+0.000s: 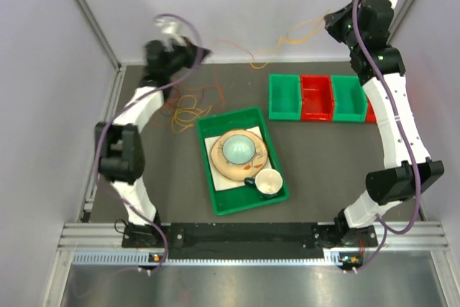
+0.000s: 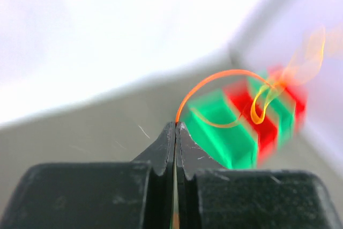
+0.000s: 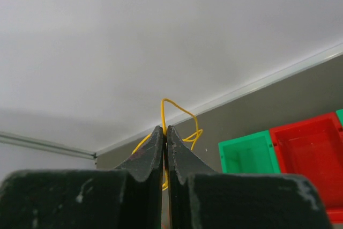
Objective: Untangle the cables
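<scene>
My left fingers [image 2: 171, 132] are clamping an orange cable [image 2: 214, 76], upper left of the top view; my right fingers [image 3: 161, 135] are clamping a yellow cable [image 3: 179, 108], upper right. The other cables [image 1: 188, 109] are lying tangled on the counter [image 1: 316, 163], centre left; I judge untangling is only beginning.

Pale walls [image 1: 215, 5] enclose a dark grey tabletop [image 1: 323, 163].

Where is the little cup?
In the top view, the cup sits in the near right corner of the green tray, beside the plate holding the bowl.
</scene>
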